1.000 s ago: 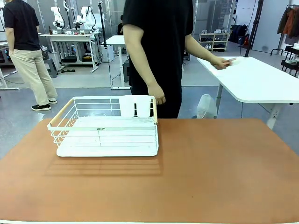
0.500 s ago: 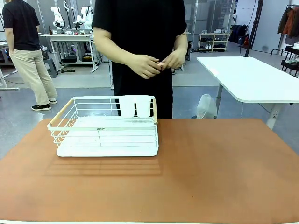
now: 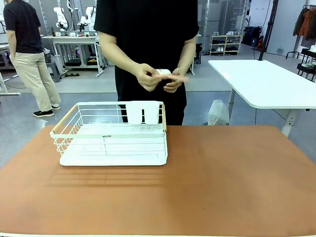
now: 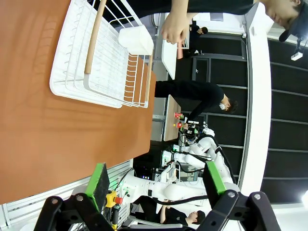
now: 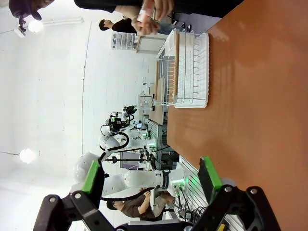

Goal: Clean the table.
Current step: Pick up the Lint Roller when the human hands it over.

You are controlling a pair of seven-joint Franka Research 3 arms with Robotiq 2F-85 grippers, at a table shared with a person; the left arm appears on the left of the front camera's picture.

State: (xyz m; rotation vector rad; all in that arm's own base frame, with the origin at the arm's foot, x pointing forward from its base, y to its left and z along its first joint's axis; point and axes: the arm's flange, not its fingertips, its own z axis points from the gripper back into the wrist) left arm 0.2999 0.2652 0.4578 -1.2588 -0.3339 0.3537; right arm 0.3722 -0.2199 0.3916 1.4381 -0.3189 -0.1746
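Observation:
The table [image 3: 222,177] has a wide terracotta top, and it also appears in the left wrist view [image 4: 33,125] and the right wrist view [image 5: 255,96]. A person stands at its far side, both hands [image 3: 160,78] holding a small white object [image 3: 163,72] at waist height. My left gripper [image 4: 156,185] hangs open above the table, its green pads wide apart with nothing between them. My right gripper [image 5: 150,175] is likewise open and holds nothing, off to the side of the tabletop.
A white wire dish rack [image 3: 111,136] with a wooden handle and a white cup holder [image 3: 143,112] stands on the table's far left part, also seen as the rack [image 4: 96,62] and the rack [image 5: 190,67]. A white-topped table [image 3: 266,84] stands behind at right.
The person turned back from the white table, brought both hands together and now holds a small white object in front of the body. The rack stayed put.

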